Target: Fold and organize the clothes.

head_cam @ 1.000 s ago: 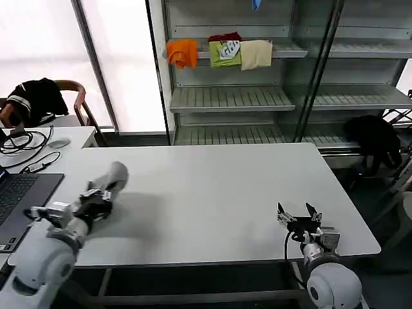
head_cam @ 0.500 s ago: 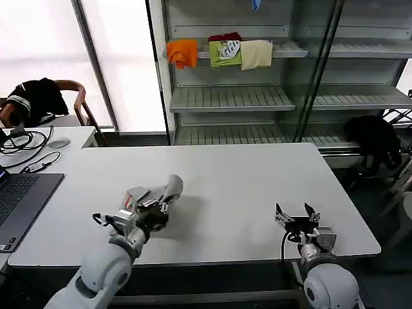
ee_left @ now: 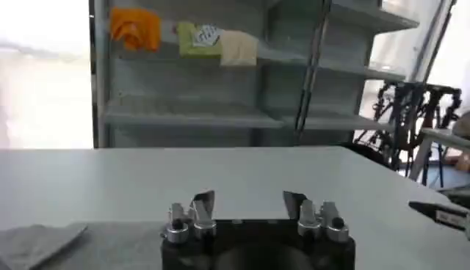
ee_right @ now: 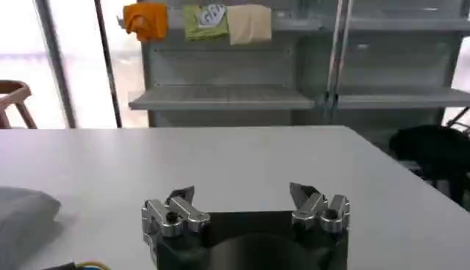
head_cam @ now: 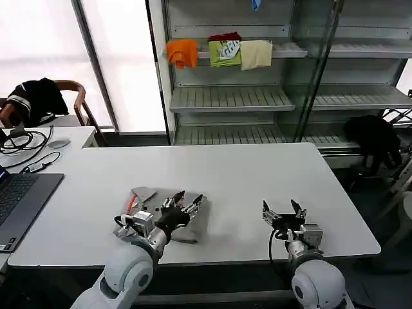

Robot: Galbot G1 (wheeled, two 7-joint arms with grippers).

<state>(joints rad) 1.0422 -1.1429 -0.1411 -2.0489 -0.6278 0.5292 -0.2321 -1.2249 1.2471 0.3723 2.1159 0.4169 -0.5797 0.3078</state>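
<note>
A light grey shirt lies crumpled on the white table near its front edge, left of centre, with a thin orange-red strip showing at its left side. My left gripper hovers just over the shirt's right part, open and holding nothing. From the left wrist the shirt shows beside the open gripper. My right gripper stands open over bare table to the right of the shirt. From the right wrist its jaws are wide apart and a fold of the shirt lies off to the side.
A glass-fronted shelf unit stands behind the table, with orange, green and cream folded garments on its upper shelf. A laptop and cables sit at the left. A black garment hangs at the right.
My left arm swung from the table's left side toward front centre carrying the grey shirt, which now lies on the table under the open gripper. The right gripper shifted slightly left.
</note>
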